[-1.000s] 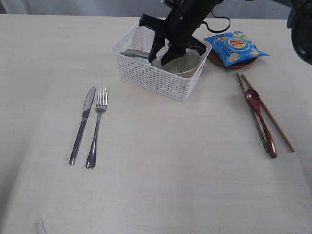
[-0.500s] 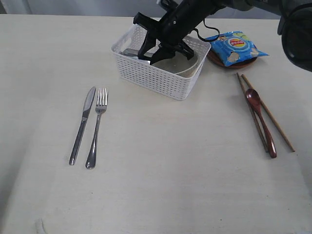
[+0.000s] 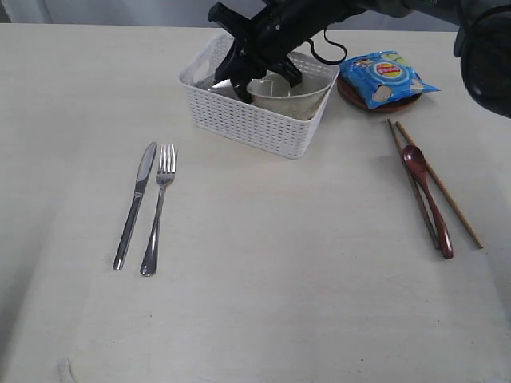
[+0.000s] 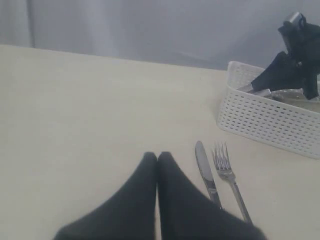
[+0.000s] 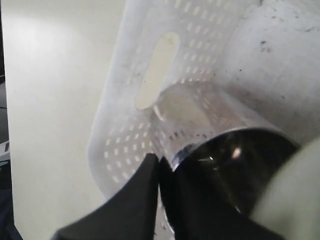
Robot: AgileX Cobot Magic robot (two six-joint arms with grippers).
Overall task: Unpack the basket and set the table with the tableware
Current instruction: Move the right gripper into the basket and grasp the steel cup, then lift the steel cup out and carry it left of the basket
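Right gripper has just pressed together at the steel cup inside the basket (rim pinched? cannot tell); lift likely next.

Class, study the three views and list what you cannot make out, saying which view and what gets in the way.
- Steel cup: exterior view, the right arm covers almost all of it inside the basket.
- Right gripper: right wrist view, blurred close-up; fingers together at the cup's rim, pinch unclear.
- Plate: exterior view, chips bag lies over it; only an edge shows.
- Bowl: exterior view, the arm crosses part of its rim.
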